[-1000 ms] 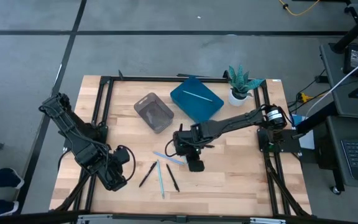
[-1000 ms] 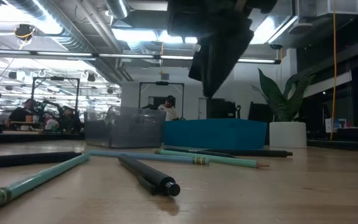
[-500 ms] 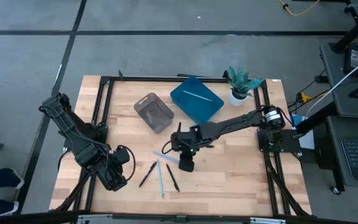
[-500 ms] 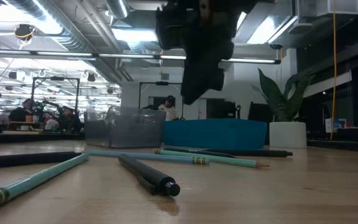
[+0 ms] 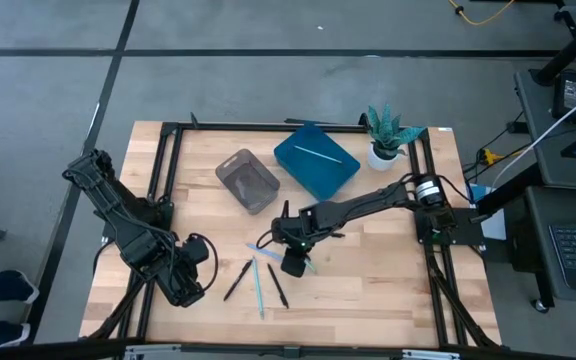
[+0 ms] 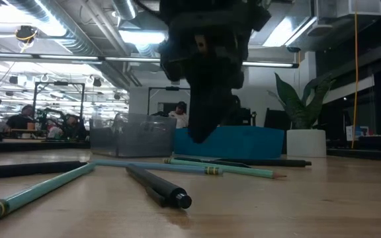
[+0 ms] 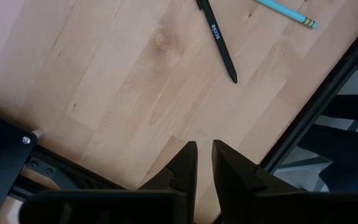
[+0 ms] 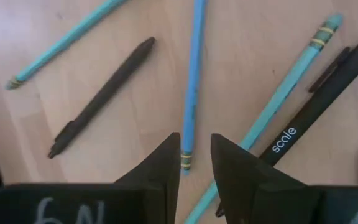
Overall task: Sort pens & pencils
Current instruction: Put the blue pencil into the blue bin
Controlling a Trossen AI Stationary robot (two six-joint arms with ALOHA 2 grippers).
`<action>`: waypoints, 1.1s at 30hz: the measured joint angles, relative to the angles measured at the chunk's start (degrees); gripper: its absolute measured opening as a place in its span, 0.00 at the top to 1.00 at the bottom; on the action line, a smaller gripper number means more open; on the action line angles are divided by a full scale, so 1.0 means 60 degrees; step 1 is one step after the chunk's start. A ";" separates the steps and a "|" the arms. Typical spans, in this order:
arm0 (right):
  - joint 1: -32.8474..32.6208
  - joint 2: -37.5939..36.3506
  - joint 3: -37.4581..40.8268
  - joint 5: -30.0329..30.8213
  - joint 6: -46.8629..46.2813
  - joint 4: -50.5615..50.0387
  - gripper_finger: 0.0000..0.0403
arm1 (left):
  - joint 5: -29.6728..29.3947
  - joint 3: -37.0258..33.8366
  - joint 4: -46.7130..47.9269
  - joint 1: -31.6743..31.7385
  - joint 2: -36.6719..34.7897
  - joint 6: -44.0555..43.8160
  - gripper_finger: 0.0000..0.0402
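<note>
wood table (image 5: 388, 280) | right gripper (image 5: 290, 262) jaws parted over blue pencil (image 8: 191, 93), lengthwise between them

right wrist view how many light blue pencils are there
3. The middle pencil ends at the right gripper, a second pencil lies beside the scale pen, a third pencil beyond the other black pen. More may be hidden.

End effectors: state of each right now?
Left end effector: narrow gap between fingers, holding nothing, parked near the table's front left.
Right end effector: open, empty, poised over a light blue pencil.
</note>
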State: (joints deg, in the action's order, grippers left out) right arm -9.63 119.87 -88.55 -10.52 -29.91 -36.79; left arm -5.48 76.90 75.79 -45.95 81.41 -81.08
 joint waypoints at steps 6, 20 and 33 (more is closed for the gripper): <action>0.0000 0.0347 0.0000 0.0073 0.0007 -0.0056 0.77 | 0.0000 0.0000 0.0000 0.0001 0.0000 0.0004 0.89; 0.0122 0.0398 -0.0004 0.0069 0.0038 -0.0045 0.77 | -0.0022 0.0000 0.0004 0.0003 0.0000 0.0007 0.89; 0.0106 0.0394 -0.0222 -0.0758 0.0065 0.0357 0.77 | -0.0182 0.0000 0.0000 0.0003 0.0000 0.0004 0.89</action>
State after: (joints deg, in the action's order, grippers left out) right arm -8.99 122.23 -89.89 -15.07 -29.52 -34.65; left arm -6.57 76.90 75.79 -45.93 81.41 -81.06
